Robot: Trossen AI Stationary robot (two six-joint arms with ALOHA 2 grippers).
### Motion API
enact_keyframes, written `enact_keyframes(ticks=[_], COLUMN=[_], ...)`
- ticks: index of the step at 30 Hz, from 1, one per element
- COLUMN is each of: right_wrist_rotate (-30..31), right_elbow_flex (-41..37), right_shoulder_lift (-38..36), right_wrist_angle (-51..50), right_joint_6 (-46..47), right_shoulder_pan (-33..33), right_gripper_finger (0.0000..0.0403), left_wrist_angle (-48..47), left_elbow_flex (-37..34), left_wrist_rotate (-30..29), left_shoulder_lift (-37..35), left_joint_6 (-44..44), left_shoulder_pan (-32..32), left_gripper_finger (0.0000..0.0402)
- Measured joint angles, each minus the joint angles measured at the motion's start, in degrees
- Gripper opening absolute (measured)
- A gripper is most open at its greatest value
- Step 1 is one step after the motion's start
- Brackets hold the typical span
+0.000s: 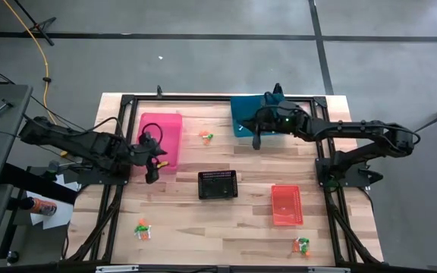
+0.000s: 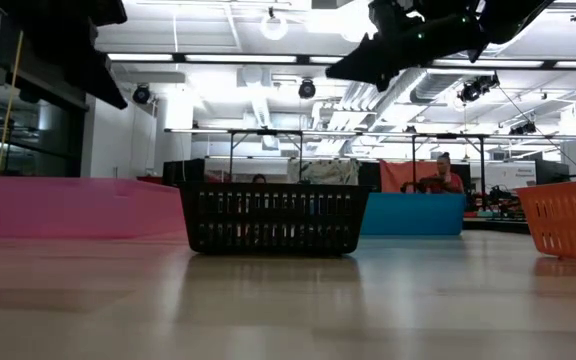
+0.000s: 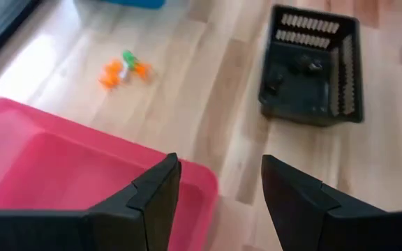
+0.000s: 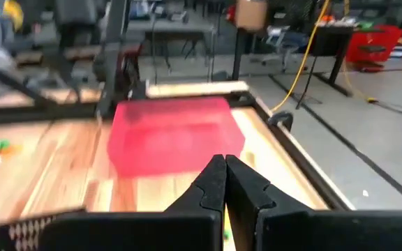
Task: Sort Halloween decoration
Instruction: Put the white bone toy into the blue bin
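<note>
Looking down on the wooden table (image 1: 203, 227), we see the left gripper (image 1: 155, 157) hanging over the near corner of the pink bin (image 1: 160, 141), its two fingers (image 3: 155, 195) partly open with nothing between them and nothing touching them; in the left wrist view only the pink rim and bare wood show through the gap. We find the right gripper (image 1: 256, 139) at the front edge of the blue bin (image 1: 247, 114), its fingers pressed together and empty, pointed across the table toward the pink bin. We count four bins: pink, blue, a red bin (image 1: 286, 205) on the right, and a black basket (image 1: 218, 184) in the middle. We count three small clusters of Halloween decoration, orange and green bits: one cluster (image 1: 206, 136) lies on the wood between the pink and blue bins, to the right of the left gripper and well apart from it; a second cluster (image 1: 143, 230) sits near the front left edge; a third cluster (image 1: 302, 245) sits at the front right, just below the red bin. We cannot count the single pieces in any cluster.
</note>
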Motion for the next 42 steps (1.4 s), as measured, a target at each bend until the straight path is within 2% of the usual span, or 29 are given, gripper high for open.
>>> enact_keyframes(ticks=[6, 12, 18, 23, 30, 34, 36, 37, 40, 42], right_wrist_rotate=[-0.5, -0.5, 0.8, 3.0, 3.0, 3.6, 4.2, 4.7, 4.6, 4.6], right_elbow_flex=[0.0, 0.0, 0.0, 0.0, 0.0, 0.0, 0.0, 0.0, 0.0, 0.0], right_shoulder_lift=[0.0, 0.0, 0.0, 0.0, 0.0, 0.0, 0.0, 0.0, 0.0, 0.0], right_wrist_angle=[-5.5, -9.0, -9.3, -9.3, -11.0, -11.3, -10.2, -9.5, -8.3, -8.1], right_joint_6=[5.2, 13.8, 14.7, 14.9, 13.3, 13.7, 14.2, 15.0, 15.2, 15.3], right_shoulder_pan=[3.3, 7.8, 11.7, 14.0, 16.1, 16.7, 17.1, 17.3, 18.7, 19.9], right_gripper_finger=[0.0000, 0.0000, 0.0000, 0.0000, 0.0000, 0.0000, 0.0000, 0.0000, 0.0000, 0.0000], left_wrist_angle=[3.2, 12.6, 13.7, 13.8, 13.8, 13.8, 13.8, 13.8, 14.0, 14.8], left_elbow_flex=[0.0, 0.0, 0.0, 0.0, 0.0, 0.0, 0.0, 0.0, 0.4, 0.7], left_wrist_rotate=[2.7, 6.2, 7.2, 6.8, 1.0, 0.9, 4.0, 7.4, 23.7, 31.8], left_shoulder_lift=[1.6, 2.3, 2.3, 3.7, 12.3, 20.1, 24.1, 25.7, 29.5, 30.9], left_joint_6=[-2.4, -6.3, -14.0, -20.1, -26.0, -25.8, -27.3, -29.7, -39.1, -45.6], left_shoulder_pan=[-1.4, -3.3, -6.5, -11.8, -21.7, -25.0, -25.7, -25.7, -24.4, -24.1], left_gripper_finger=[0.0186, 0.0186, 0.0186, 0.0186, 0.0186, 0.0186, 0.0186, 0.0186, 0.0186, 0.0186])
